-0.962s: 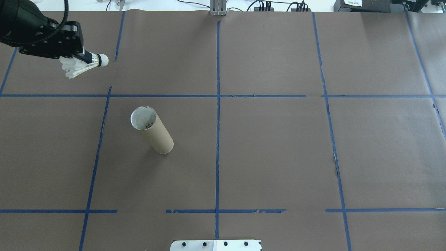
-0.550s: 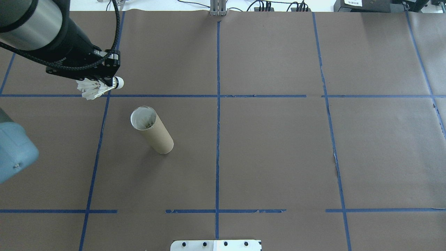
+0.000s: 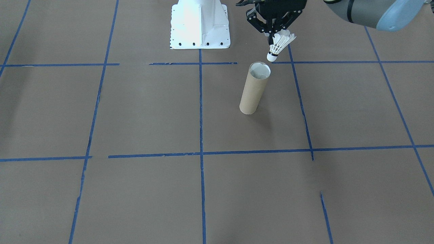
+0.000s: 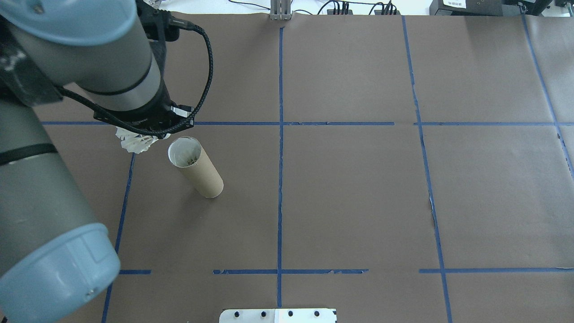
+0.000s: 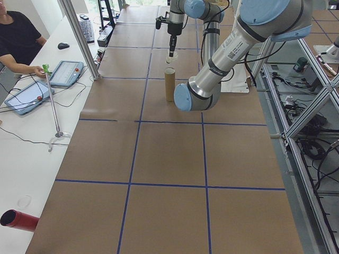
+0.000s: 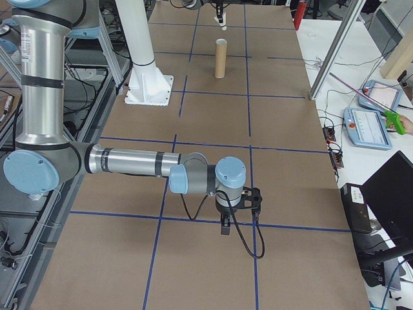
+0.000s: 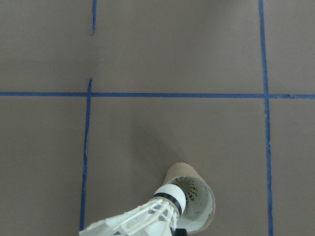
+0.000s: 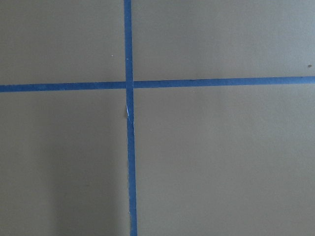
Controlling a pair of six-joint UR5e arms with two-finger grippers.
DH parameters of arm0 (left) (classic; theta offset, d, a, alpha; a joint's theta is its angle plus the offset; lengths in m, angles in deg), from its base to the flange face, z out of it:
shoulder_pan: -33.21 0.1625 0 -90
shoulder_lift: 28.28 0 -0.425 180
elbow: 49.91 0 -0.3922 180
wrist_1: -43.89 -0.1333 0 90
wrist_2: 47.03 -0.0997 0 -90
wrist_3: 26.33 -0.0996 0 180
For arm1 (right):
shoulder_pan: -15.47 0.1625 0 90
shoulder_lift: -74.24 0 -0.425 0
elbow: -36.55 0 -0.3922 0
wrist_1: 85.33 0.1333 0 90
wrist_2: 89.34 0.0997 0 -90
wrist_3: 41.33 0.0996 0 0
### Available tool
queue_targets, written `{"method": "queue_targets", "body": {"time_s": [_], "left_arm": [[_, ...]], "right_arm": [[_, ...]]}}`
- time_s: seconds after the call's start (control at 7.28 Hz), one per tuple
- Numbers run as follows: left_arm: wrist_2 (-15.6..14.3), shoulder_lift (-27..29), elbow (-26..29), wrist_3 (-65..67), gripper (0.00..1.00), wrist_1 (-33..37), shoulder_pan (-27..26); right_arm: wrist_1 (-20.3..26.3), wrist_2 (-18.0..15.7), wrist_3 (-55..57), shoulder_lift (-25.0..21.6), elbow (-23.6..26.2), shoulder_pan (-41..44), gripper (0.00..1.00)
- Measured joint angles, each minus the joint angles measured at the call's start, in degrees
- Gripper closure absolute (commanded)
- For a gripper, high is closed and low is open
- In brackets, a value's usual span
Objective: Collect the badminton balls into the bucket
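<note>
Your shuttlecock [image 3: 279, 45] hangs cork-down near the top centre of the front view, pinched by its feathers in the left gripper [image 3: 274, 32], just above and beside the open rim of the cardboard tube [image 3: 253, 88], which stands upright. The overhead view hides the cork behind the wrist; the left wrist view shows its black band. No writing on the tube is readable. The right gripper [image 6: 226, 227] shows only low in the right side view, so you cannot tell its fingers' state.
</note>
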Motion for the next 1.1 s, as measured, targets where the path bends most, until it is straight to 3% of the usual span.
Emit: {"method": "queue_targets", "body": {"time_s": [0.27,0.41,1.1], "left_arm": [[-6.9,2.6,5.7,-0.3,1.0,-2.4,4.7],[-8.8,3.8,7.8,-1.1,1.0,-3.1,5.4],[-11.8,5.9,10.2,-6.4,0.98,-5.9,6.1]], "right_arm": [[0.0,0.0,0.0,0.0,0.0,0.0,0.0],[0.0,0.0,0.0,0.0,0.0,0.0,0.0],[0.0,0.0,0.0,0.0,0.0,0.0,0.0]]}}
